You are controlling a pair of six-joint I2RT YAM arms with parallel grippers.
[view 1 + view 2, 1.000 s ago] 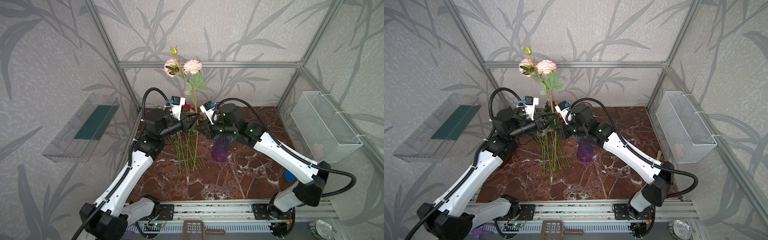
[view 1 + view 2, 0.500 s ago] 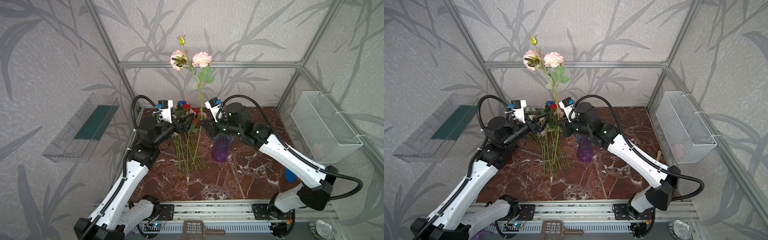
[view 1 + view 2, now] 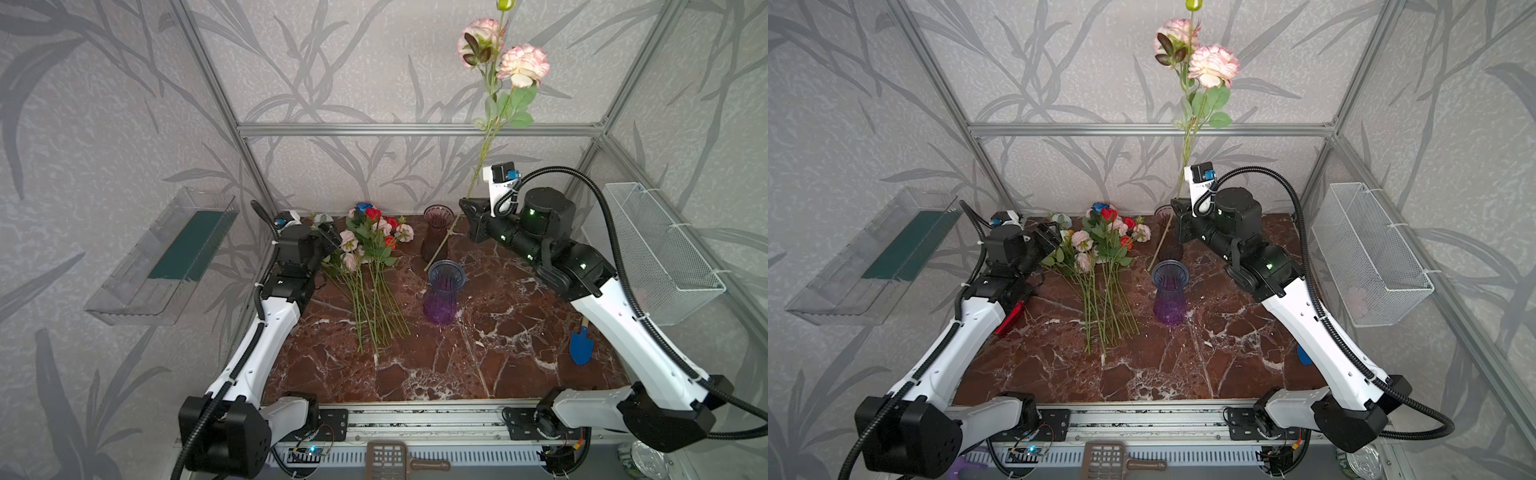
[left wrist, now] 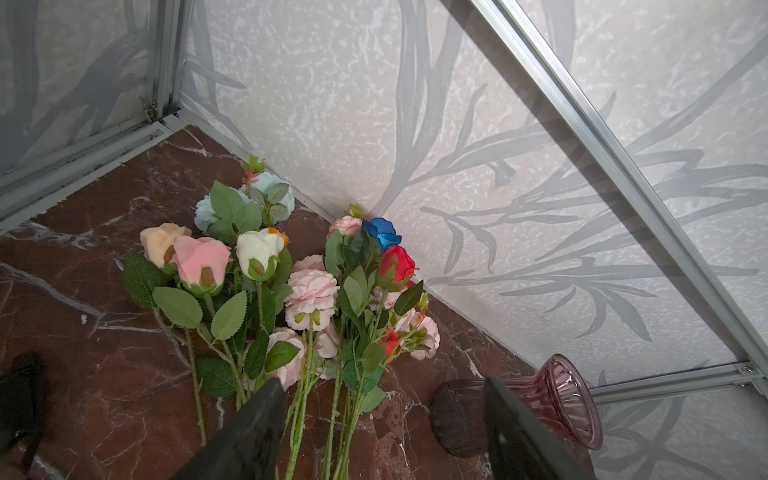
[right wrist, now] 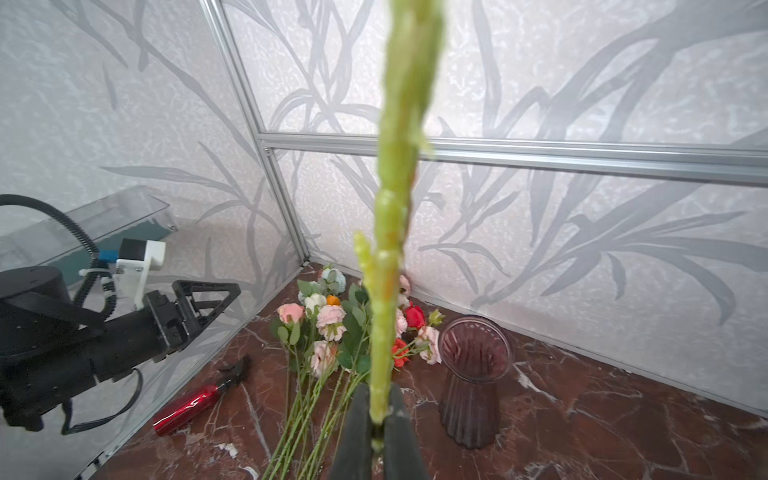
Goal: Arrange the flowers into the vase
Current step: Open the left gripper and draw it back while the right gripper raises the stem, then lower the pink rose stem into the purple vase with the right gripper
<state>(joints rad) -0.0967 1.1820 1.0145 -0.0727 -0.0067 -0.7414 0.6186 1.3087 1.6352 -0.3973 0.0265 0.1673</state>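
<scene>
My right gripper [image 3: 467,206] [image 5: 379,399] is shut on the green stem of a long pink-bloomed flower [image 3: 521,66] [image 3: 1212,66] that stands nearly upright, high above the table. Its lower stem end hangs beside the back-left rim of the blue-purple vase [image 3: 444,291] [image 3: 1170,295]. A dark pink vase [image 3: 436,237] [image 5: 473,374] stands behind it. The other flowers [image 3: 374,249] [image 4: 311,291] lie in a pile on the marble at the back left. Over their stems, my left gripper [image 3: 332,237] [image 4: 382,386] is open and holds nothing.
A red-handled pair of pruning shears lies by the left arm. A blue trowel [image 3: 581,349] lies at the right. A wire basket [image 3: 660,253] hangs on the right wall and a clear shelf [image 3: 166,257] on the left wall. Metal frame bars enclose the table.
The left gripper has opened, let go of the pink flower's stem and drawn back to the left. The right gripper has carried the flower up and to the right.
</scene>
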